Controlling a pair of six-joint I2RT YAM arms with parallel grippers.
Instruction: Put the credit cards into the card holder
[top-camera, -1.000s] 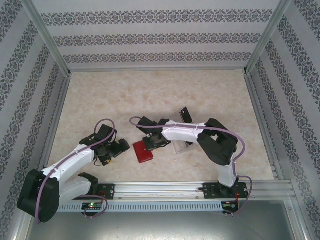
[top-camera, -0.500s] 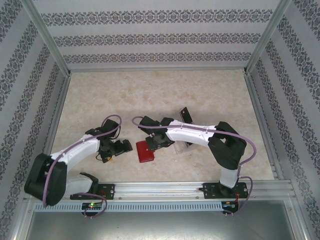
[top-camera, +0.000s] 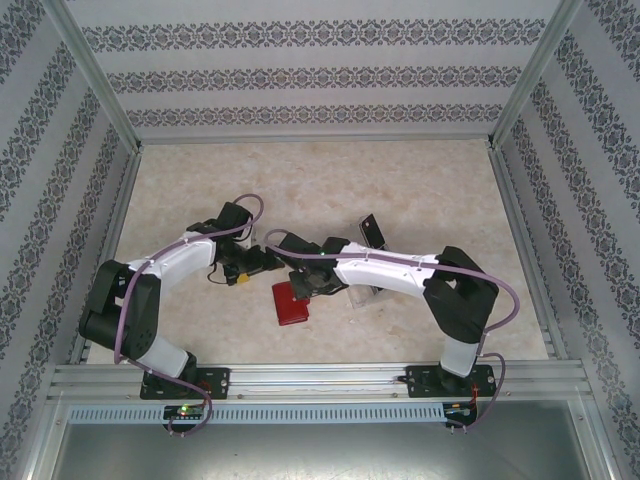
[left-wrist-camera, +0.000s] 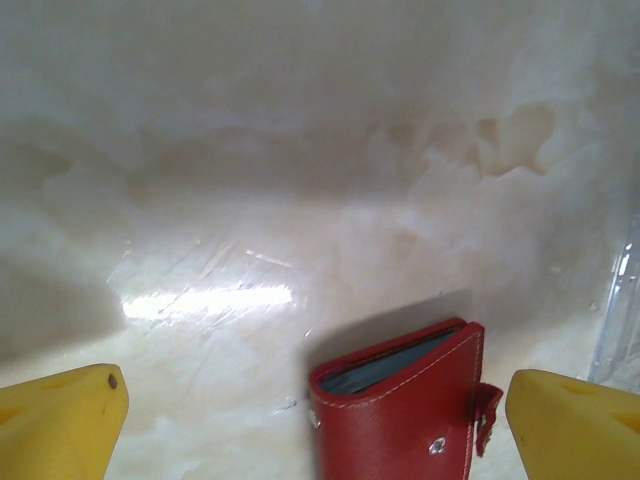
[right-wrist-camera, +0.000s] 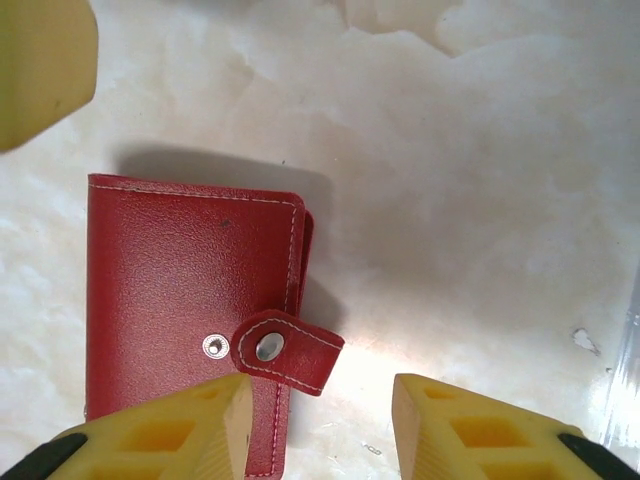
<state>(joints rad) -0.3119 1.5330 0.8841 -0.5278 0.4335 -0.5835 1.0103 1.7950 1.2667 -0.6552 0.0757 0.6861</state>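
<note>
Item: wallet (top-camera: 290, 304), red, folded, lying flat on the table (top-camera: 200, 190) towards the near edge, between the two claws. From the right wrist its cover faces up, edged with pale stitching. The tab (right-wrist-camera: 287, 351) curls over from the right edge, and its snap sits just beside the stud (right-wrist-camera: 213, 346) on the cover, not on it. From the left wrist the wallet's far edge gapes a little, with grey pockets (left-wrist-camera: 385, 368) showing inside. Item: left claw (left-wrist-camera: 313, 392), yellow fingers (left-wrist-camera: 62, 420) set wide, holding nothing. It sits low over the table just left of the wallet, whose end lies in the gap between the fingers and touches neither. Item: right claw (right-wrist-camera: 320, 400), fingers about half apart, gripping nothing. It is poised above the tab side of the wallet, and one finger overlaps the lower cover in its own view (contact cannot be told). Item: cards (top-camera: 373, 230), dark and thin, standing tilted just beyond the right arm (top-camera: 390, 268), right of the wallet and farther back (number cannot be told). Item: tray (top-camera: 362, 296), clear plastic, just right of the wallet and partly under the right arm. Whether the cards stand in it cannot be told.
</note>
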